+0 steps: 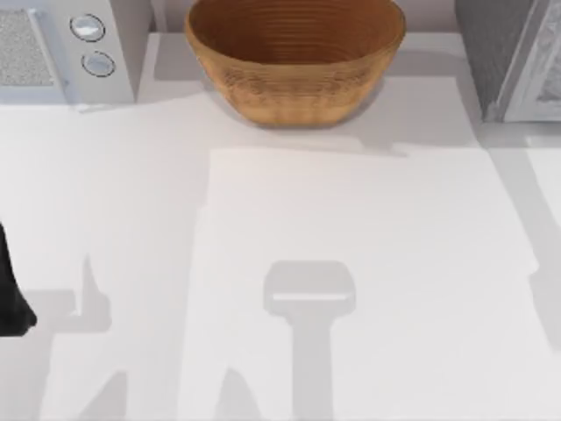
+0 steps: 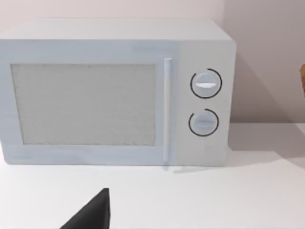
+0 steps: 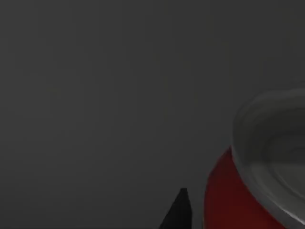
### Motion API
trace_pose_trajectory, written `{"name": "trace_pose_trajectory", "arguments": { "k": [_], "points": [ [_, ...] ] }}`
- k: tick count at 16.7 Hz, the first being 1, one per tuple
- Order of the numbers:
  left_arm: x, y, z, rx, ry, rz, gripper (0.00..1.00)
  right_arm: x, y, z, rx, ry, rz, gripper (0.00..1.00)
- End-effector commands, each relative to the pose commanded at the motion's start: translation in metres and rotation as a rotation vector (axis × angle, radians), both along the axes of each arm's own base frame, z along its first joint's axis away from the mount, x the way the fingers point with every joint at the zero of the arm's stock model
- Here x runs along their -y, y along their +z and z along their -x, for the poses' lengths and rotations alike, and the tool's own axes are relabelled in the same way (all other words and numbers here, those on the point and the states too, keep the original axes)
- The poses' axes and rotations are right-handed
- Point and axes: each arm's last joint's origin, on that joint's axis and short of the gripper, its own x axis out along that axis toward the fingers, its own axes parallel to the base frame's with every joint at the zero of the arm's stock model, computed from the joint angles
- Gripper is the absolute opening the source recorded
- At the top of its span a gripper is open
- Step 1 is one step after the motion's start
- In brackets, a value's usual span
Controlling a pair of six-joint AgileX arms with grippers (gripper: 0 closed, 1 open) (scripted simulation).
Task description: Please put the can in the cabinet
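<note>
One cabinet [image 1: 513, 53] is seen at the tabletop's [image 1: 351, 263] far right corner, with a basket [image 1: 294, 57] and microwave [image 1: 61, 44] along the back. The can [image 3: 228, 200] appears close against a dark grey surface in the right wrist view, judged inside or at the cabinet. Whether the right claw grips it cannot be told. Risk: the can tipping on release, or being dragged out by a finger on retreat. The left claw [image 2: 90, 214] is parked at the left edge, state untellable.
</note>
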Motion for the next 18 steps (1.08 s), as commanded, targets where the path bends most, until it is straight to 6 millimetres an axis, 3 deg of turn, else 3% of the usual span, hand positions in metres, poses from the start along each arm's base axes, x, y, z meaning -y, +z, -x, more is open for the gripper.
{"name": "trace_pose_trajectory", "arguments": {
  "k": [6, 13, 18],
  "points": [
    [0.0, 0.0, 0.0, 0.0, 0.0, 0.0, 1.0, 0.004, -0.006, -0.047, 0.009, 0.002, -0.003, 0.0],
    [0.0, 0.0, 0.0, 0.0, 0.0, 0.0, 1.0, 0.006, -0.009, -0.053, 0.01, 0.002, -0.003, 0.0],
    [0.0, 0.0, 0.0, 0.0, 0.0, 0.0, 1.0, 0.006, -0.009, -0.053, 0.01, 0.002, -0.003, 0.38]
  ]
}}
